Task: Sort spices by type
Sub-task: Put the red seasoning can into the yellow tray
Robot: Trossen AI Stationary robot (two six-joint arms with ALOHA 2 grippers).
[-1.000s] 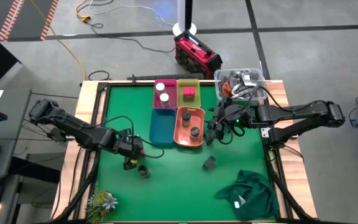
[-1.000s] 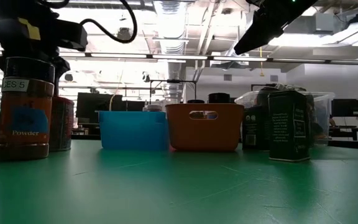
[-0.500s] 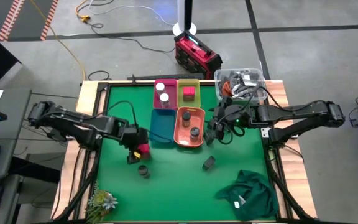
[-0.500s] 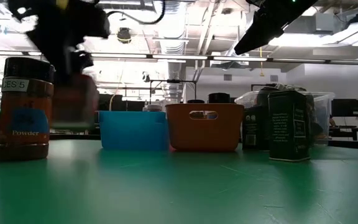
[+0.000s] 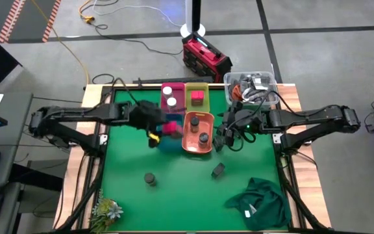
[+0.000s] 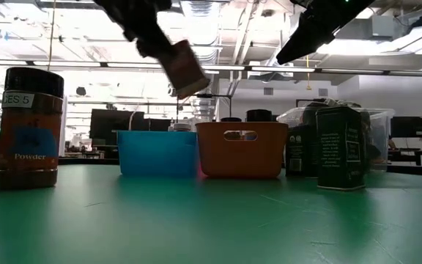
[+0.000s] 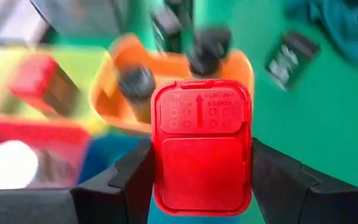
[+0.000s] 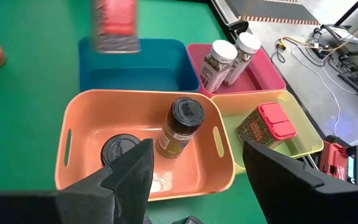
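My left gripper [image 5: 158, 127] is shut on a red-capped spice tin [image 5: 169, 127] and hovers over the blue bin [image 5: 169, 140]. In the low view the tin [image 6: 185, 67] hangs tilted, high above the table. My right gripper [image 5: 224, 138] is open and waits beside the orange bin [image 5: 188, 144], which holds two dark round jars [image 8: 179, 126]. The pink bin holds two white-capped jars [image 8: 227, 59]. Another red-capped tin [image 8: 265, 129] lies in the yellow bin. One dark round jar [image 5: 149, 178] and a dark tin [image 5: 218, 170] stand on the table. My left gripper holds the red-capped tin by its two opposite sides, just by the red cap [image 7: 202, 118], pinched between the two fingers [image 7: 132, 180]. The arm reaches in from the table's left. The tin is lifted clear and tilted over the blue bin.
A clear box of cables [image 5: 252, 84] sits at the far right corner. A green cloth [image 5: 260, 201] lies near the right near corner and a small plant [image 5: 106, 209] at the left near corner. The green table shows bare between the dark round jar and the dark tin.
My left gripper has lifted the red-capped tin off the table near the dark round jar. It has carried it up and toward the far right until it hangs over the blue bin. The tin has tipped from upright to tilted. The dark round jar has stayed where it was.
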